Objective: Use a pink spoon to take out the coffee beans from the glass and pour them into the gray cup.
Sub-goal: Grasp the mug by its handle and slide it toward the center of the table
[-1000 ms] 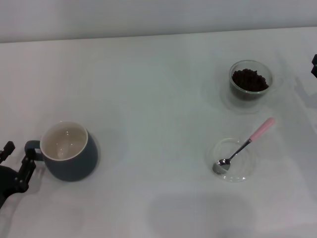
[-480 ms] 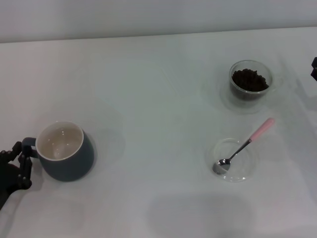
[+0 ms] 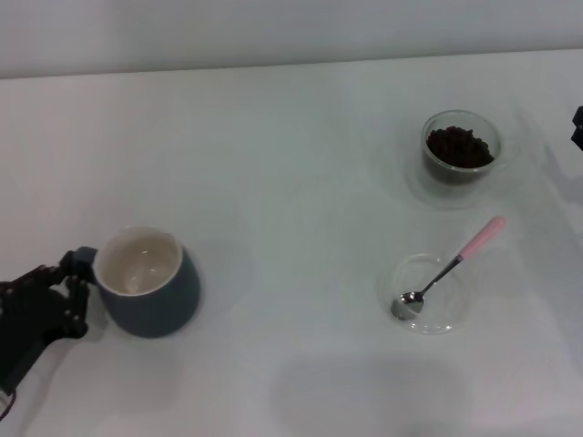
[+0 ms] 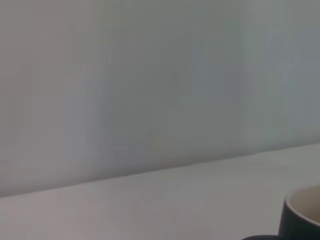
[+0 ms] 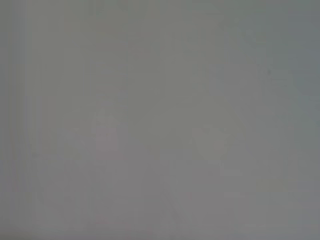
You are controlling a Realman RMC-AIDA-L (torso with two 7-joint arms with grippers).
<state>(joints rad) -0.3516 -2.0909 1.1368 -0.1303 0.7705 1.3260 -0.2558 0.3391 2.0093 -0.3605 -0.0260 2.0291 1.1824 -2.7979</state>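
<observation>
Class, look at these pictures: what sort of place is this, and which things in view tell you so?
Probably a robot test bench, not a kitchen: a bare white table against a blank wall, with only the gray cup, the glass of coffee beans, the teaspoon in a clear saucer, and the left gripper at the cup's handle.

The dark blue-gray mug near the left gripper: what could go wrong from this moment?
The left gripper is at the small loop handle of the rounded dark blue-gray mug; a weak hold there could let it tilt or slip.

The teaspoon with the pale pink handle lies with its bowl in a shallow clear saucer, so lifting it could drag the saucer.

The small clear glass of dark coffee beans is far from the mug; beans may fall on the way.
</observation>
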